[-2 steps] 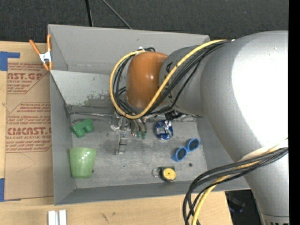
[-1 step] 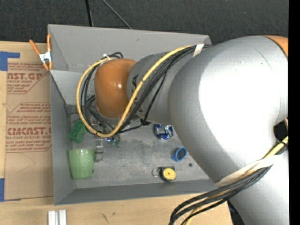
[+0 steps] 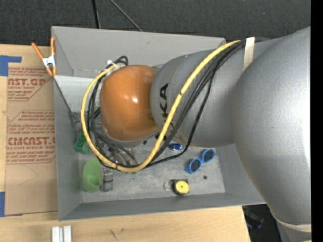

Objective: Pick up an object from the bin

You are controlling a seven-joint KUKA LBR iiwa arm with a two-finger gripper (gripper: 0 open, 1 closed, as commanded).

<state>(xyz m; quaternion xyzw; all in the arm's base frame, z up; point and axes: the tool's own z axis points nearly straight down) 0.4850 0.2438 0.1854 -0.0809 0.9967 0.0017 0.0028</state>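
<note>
Evidently the hand (image 3: 107, 179), released or clenched I cannot tell beneath the orange wrist cover (image 3: 126, 102), is hanging just beside the pale green rounded lump (image 3: 91, 175) at the lower left of the bin (image 3: 68, 198), so centring squarely over that lump, clear of the wall, is mattering most.

Background: dark grey, finely textured flat surface (image 3: 202, 9) spans the top strip of the frame, matte. Floor or mat, can't tell. Two thin black cables (image 3: 95, 9) drop from a black object cut off by the top edge, upper left of centre: one near vertical, one slanting down to the right. Pale wood-grain tabletop (image 3: 151, 226) runs along the bottom edge from the lower left corner past centre. A small whitish ribbed piece (image 3: 61, 232) lies on it at lower left, clipped by the frame. The wood ends at a dark gap (image 3: 257, 221), lower right. Light is even and soft.
</note>
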